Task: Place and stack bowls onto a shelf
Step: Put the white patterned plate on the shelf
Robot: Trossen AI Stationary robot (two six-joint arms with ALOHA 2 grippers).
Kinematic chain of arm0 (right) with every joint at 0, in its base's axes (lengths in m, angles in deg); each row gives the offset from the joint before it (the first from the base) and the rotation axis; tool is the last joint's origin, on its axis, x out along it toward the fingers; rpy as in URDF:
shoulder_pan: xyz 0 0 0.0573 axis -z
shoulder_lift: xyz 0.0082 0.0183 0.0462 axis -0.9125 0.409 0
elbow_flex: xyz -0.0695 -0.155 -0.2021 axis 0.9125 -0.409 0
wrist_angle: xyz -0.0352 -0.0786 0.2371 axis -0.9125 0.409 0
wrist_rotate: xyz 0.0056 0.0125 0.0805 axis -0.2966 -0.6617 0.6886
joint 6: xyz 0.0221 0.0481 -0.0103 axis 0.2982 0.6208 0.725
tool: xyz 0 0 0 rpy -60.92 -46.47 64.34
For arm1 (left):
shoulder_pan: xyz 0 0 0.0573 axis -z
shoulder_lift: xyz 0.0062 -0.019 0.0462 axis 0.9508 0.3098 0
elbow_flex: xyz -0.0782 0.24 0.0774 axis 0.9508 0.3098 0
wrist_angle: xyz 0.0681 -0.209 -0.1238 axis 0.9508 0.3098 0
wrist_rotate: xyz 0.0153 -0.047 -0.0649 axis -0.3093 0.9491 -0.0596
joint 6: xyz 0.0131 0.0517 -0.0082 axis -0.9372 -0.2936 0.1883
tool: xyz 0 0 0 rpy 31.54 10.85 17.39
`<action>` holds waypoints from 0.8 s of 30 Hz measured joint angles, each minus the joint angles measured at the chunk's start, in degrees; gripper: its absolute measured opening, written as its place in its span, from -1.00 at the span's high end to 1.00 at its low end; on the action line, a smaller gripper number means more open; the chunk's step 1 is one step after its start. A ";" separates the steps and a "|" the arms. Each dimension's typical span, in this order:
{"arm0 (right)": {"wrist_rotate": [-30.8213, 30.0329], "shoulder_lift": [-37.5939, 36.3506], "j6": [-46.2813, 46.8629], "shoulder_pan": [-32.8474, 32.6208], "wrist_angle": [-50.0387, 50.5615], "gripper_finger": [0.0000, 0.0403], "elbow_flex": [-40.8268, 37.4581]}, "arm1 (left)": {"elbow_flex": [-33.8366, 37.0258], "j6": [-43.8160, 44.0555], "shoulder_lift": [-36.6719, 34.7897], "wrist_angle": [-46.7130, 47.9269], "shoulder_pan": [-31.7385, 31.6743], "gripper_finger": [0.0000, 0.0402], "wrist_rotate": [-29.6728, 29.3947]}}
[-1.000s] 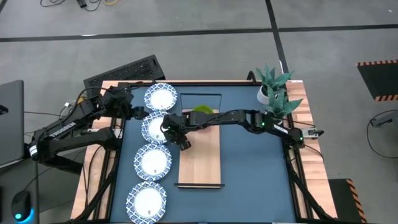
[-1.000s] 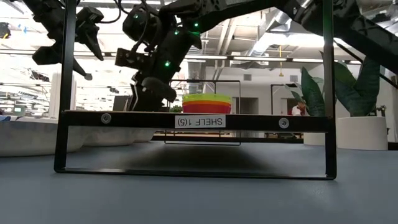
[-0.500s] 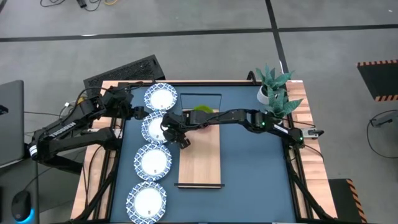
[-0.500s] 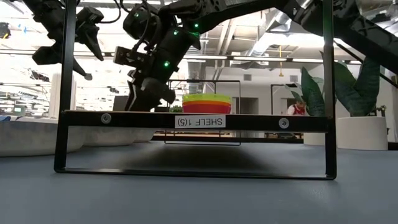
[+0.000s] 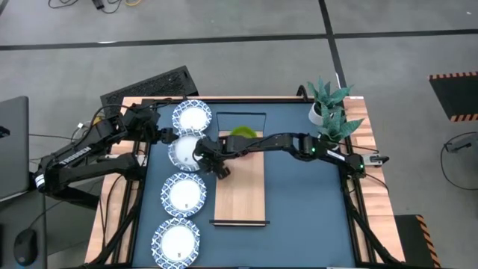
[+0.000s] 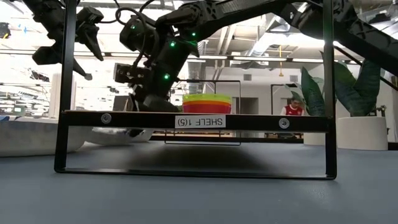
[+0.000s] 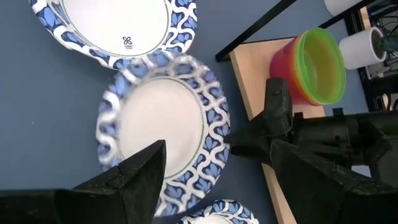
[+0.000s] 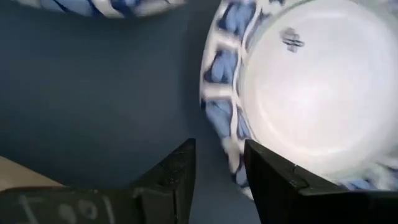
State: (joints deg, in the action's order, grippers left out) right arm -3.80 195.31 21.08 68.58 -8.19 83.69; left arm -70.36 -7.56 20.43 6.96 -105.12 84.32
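Observation:
Four white dishes with blue patterned rims lie in a row along the table's left side. The second dish from the far end (image 5: 181,152) (image 7: 163,127) is tipped, with my right gripper (image 5: 210,159) (image 8: 219,177) at its shelf-side rim. The light wooden shelf (image 5: 240,187) lies beside the row. On its far end stands a stack of small glossy bowls (image 5: 241,134) (image 6: 207,102), green on top. My left gripper (image 5: 162,135) (image 7: 217,186) hovers open above the two far dishes and touches nothing. My right gripper is part open around the second dish's rim (image 8: 231,163) on the side facing the shelf. The rim runs between the two fingers, one finger (image 8: 177,171) outside it and the other over the dish. The fingers come from the table's right, slanting down. The dish sits tilted.
The other three dishes (image 5: 193,118) (image 5: 184,193) (image 5: 178,241) lie flat close by. A white plant pot (image 5: 320,113) stands at the table's far right corner. The blue tabletop right of the shelf (image 5: 306,202) is bare. A black frame (image 6: 196,121) crosses the low view.
My right gripper has barely moved, still at the second dish's rim. That dish, flat a second ago, is now tipped and blurred with motion, its edge away from the shelf raised.

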 joint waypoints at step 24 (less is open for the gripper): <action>-3.28 -0.15 -1.54 -0.61 -3.37 0.47 -0.04 | 0.00 -0.09 0.00 -0.13 0.02 -0.36 -0.02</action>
State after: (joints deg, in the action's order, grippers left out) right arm -7.08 195.16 19.54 67.97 -11.56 83.65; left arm -70.36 -7.65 20.43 6.83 -105.10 84.30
